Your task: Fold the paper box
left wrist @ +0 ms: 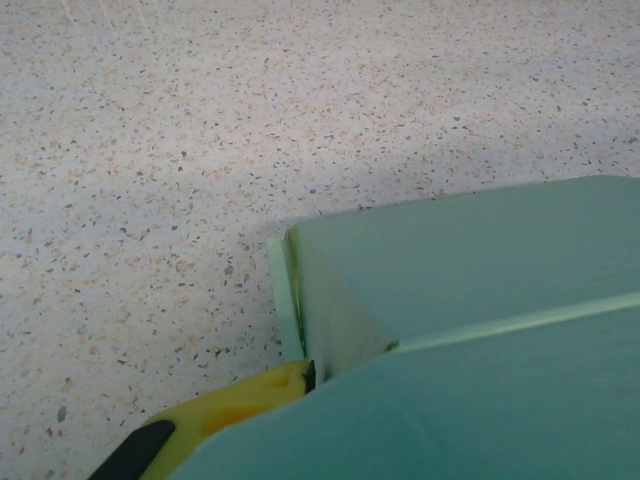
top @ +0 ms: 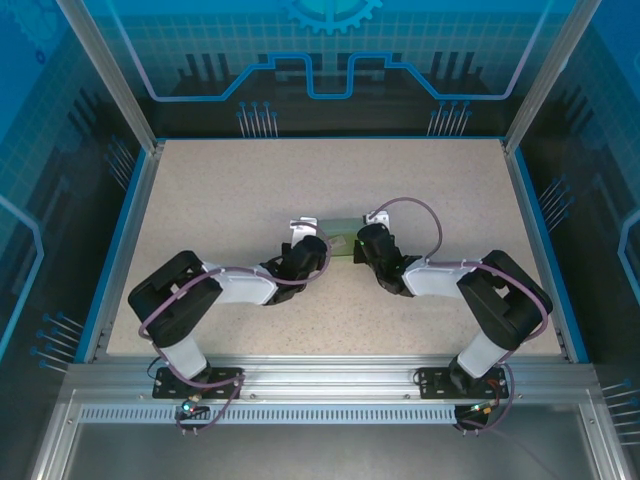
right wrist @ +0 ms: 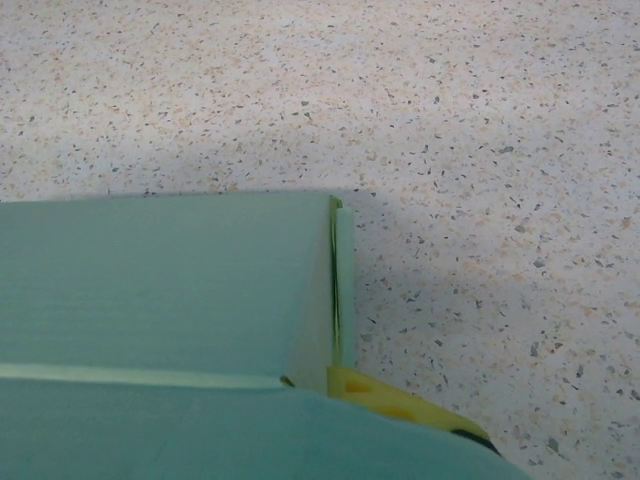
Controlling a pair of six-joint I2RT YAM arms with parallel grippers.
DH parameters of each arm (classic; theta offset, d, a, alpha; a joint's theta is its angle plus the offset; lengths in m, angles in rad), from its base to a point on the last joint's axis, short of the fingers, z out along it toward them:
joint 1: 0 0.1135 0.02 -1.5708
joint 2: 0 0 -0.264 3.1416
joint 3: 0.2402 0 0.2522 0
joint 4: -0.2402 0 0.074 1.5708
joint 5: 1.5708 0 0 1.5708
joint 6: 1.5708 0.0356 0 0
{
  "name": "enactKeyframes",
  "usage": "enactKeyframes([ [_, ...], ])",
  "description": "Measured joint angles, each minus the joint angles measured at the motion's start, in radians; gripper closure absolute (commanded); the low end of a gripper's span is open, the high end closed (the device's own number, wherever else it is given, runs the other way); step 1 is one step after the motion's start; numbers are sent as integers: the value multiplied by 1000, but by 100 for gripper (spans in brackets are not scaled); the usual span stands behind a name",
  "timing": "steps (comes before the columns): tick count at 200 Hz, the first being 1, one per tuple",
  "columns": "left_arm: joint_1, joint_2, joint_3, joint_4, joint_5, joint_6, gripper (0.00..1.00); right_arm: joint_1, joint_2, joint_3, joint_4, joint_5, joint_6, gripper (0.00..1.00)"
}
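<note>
Within blue walls (top: 60, 130), speckled table (top: 250, 185) bears paper box (top: 339, 230).

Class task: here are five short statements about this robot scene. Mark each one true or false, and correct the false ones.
1. The paper box sits between the left end effector and the right end effector. True.
2. The paper box is red. False: it is pale green.
3. The table has a speckled beige top. True.
4. The paper box is a fully flat sheet. False: both wrist views show panels folded up into a corner.
5. Both end effectors hang at the table's far edge. False: they meet near its middle.
</note>
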Motion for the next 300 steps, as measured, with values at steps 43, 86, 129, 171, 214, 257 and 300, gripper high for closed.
enactKeyframes([
  [43,0,-43,-13,-24,9,-7,62,0,0,-1,-2,6,-2,98],
  [86,0,-71,-21,-48,38,-9,50,6,0,0,-14,24,-2,98],
  [129,0,-120,-27,-110,78,-19,41,7,0,4,-35,30,-2,98],
  [171,0,-217,-27,-217,147,-24,36,7,0,15,-59,32,-2,98],
  [214,0,-344,-26,-350,229,-4,32,7,0,18,-65,32,-2,98],
  [257,29,-419,65,-476,332,23,30,7,0,24,-72,32,-10,98],
  [300,169,-300,301,-581,473,23,30,7,0,31,-81,32,-22,98],
])
